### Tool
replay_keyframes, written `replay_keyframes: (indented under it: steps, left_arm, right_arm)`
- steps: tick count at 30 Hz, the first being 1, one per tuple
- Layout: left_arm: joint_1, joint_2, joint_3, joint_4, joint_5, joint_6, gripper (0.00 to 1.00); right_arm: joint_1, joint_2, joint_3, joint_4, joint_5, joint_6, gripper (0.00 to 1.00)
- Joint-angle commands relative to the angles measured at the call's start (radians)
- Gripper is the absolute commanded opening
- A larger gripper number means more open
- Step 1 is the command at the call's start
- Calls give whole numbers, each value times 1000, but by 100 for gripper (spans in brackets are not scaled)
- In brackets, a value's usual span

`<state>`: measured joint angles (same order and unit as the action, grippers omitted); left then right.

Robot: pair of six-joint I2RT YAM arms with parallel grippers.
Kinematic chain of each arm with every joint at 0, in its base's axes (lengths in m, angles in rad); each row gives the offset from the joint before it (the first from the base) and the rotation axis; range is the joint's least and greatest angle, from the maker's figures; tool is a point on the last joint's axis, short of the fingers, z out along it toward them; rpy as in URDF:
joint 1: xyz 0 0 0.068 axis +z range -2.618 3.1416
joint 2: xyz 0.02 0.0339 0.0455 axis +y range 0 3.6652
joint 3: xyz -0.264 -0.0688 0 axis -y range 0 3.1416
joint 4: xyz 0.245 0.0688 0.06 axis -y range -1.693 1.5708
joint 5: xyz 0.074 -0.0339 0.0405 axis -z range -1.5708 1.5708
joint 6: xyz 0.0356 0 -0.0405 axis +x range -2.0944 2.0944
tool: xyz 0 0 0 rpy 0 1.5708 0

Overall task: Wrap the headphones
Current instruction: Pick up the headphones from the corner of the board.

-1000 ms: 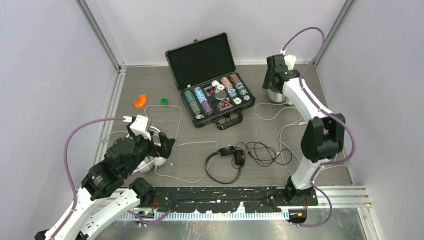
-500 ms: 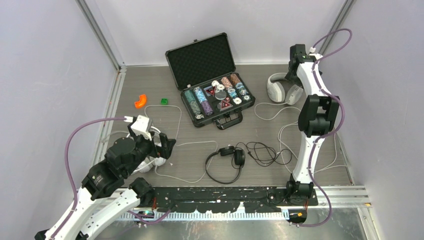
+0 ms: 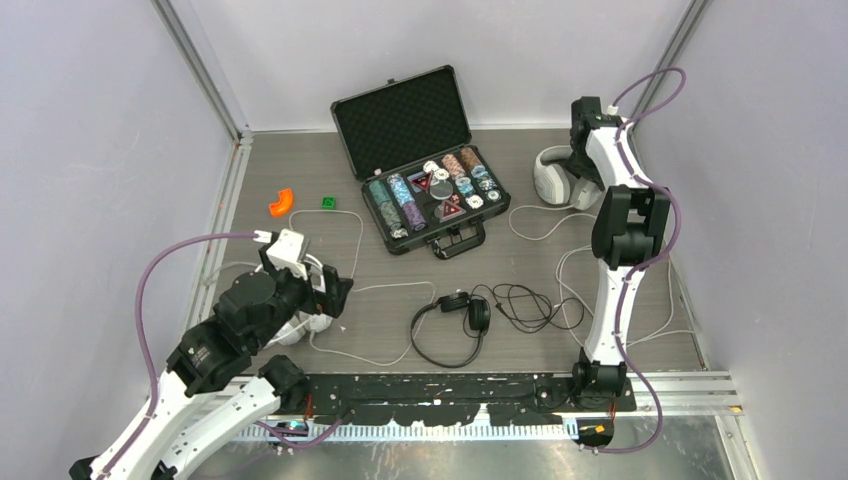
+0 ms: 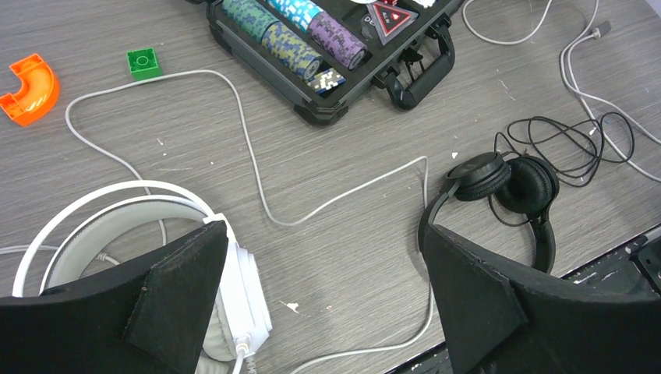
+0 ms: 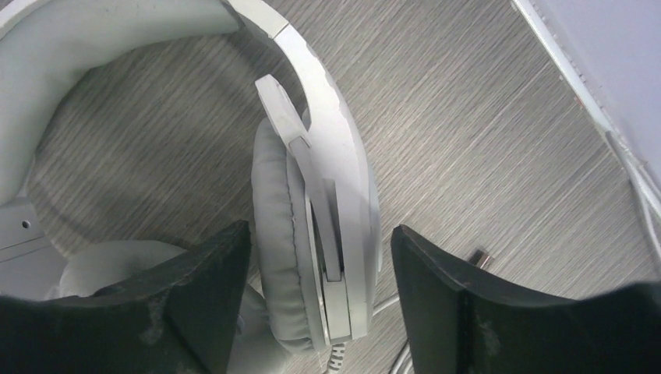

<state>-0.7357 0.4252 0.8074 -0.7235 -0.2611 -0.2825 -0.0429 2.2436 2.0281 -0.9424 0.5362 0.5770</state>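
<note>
Where the right arm reaches to the far right corner of the table, we find the right gripper poised over the bulky white-grey over-ear pair. In the right wrist view, the right gripper stands with its jaws spread, one finger on each side of an ear cup of the over-ear pair. We see a narrow gap on the right side of the cup. On the left side we cannot tell whether the finger touches the cushion.

The left gripper hangs over the near left part of the table. In the left wrist view, we see the left gripper fully spread and holding nothing. The white round-cup pair lies flat under its left finger, near the front edge. Its white cord runs in a loop towards the green brick and back to the front.

The slim black on-ear pair lies at the near centre of the table, between the two arms. Its ear cups rest side by side, and its black cord lies in a loose tangle just to the right.

An open case of poker chips sits at the far centre. An orange curved piece lies beside the green brick on the left.
</note>
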Motion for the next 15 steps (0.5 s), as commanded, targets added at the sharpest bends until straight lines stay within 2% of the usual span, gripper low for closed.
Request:
replay_keyframes:
  steps: [1,3,6,15]
  left_arm:
    - [-1,3,4,20,7,9,99]
    - [-1,-5,1,23,8,10,99]
    - [-1,-12,-2,28,8,10,99]
    - [-1,44,31,-17,-10,-21,99]
  right_arm:
    - [2,-27,-12,-1,-8,12,64]
    - [3,-33,-11,-1,-8,4,54]
    - [4,-62,-5,2,0,-19,44]
    - [34,-204,-4,13,26,-140,35]
